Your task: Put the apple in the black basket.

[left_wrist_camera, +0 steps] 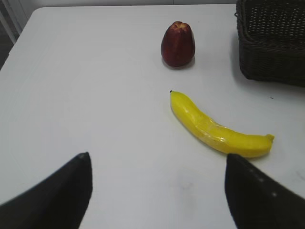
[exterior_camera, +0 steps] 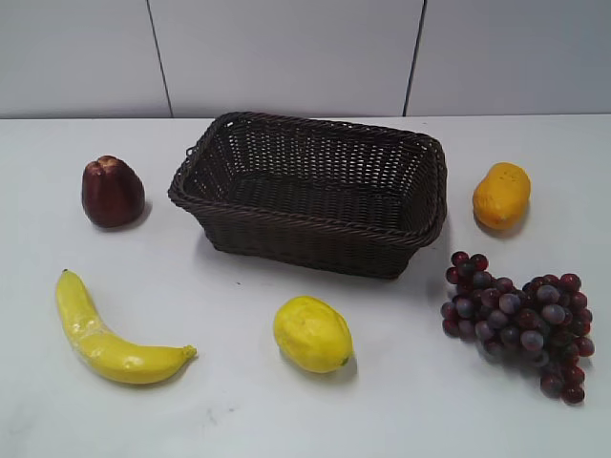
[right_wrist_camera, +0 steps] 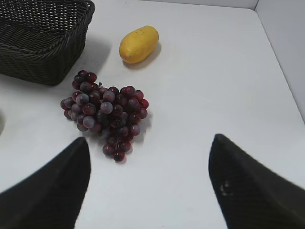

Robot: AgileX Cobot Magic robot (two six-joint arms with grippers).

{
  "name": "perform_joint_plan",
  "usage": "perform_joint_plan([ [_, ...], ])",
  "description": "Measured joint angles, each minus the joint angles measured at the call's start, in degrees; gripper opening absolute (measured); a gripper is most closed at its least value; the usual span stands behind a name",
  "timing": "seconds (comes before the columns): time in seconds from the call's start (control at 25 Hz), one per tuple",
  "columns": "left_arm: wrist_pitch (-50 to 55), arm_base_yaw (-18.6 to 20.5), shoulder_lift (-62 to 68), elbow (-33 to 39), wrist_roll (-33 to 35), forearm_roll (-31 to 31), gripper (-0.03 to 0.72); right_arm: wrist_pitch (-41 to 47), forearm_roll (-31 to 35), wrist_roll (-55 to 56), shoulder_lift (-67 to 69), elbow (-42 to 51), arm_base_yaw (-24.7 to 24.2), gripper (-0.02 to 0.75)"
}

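The apple (exterior_camera: 113, 192) sits on the table (exterior_camera: 229, 401) at nine o'clock of the basket (exterior_camera: 310, 196), apart. Both grippers' fingers (left_wrist_camera: 57, 191) spread wide, empty. The left probably suits best: straddle it, lift clear over the rim.

1. The black basket (exterior_camera: 310, 191) stands on the bench (exterior_camera: 191, 401), toward its rear and near the middle; every other place is given from it as the exterior view shows it.
2. The apple (exterior_camera: 113, 192) sits upright to the left of the basket, apart from its left wall.
3. The banana (exterior_camera: 105, 334) lies left of and in front of the basket, in front of the apple.
4. The lemon (exterior_camera: 312, 334) lies in front of the basket's front wall, clear of it.
5. The oval fruit (exterior_camera: 501, 195) lies just right of the basket.
6. The grapes (exterior_camera: 520, 320) lie right of and in front of the basket, in front of the oval fruit.
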Motion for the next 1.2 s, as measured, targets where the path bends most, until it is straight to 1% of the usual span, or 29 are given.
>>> perform_joint_plan([
  [0.64, -0.07, 0.0, 0.0, 0.0, 0.05, 0.0, 0.627, 0.0, 0.0, 0.0, 0.0, 0.0, 0.0, 0.58],
  [0.76, -1.93, 0.0, 0.99, -0.77, 0.05, -0.05, 0.626, 0.0, 0.0, 0.0, 0.0, 0.0, 0.0, 0.579],
  [0.88, -8.71, 0.0, 6.35, -2.13, 0.05, -1.23, 0.625, 0.0, 0.0, 0.0, 0.0, 0.0, 0.0, 0.573],
  [1.0, -17.61, 0.0, 15.22, -3.02, 0.0, -3.35, 0.625, 0.0, 0.0, 0.0, 0.0, 0.0, 0.0, 0.572],
  [1.08, -23.6, 0.0, 22.85, -3.6, 0.07, -5.24, 0.625, 0.0, 0.0, 0.0, 0.0, 0.0, 0.0, 0.572],
  [1.2, -29.27, -0.06, 34.75, -5.88, 0.69, -8.2, 0.625, 0.0, 0.0, 0.0, 0.0, 0.0, 0.0, 0.571],
])
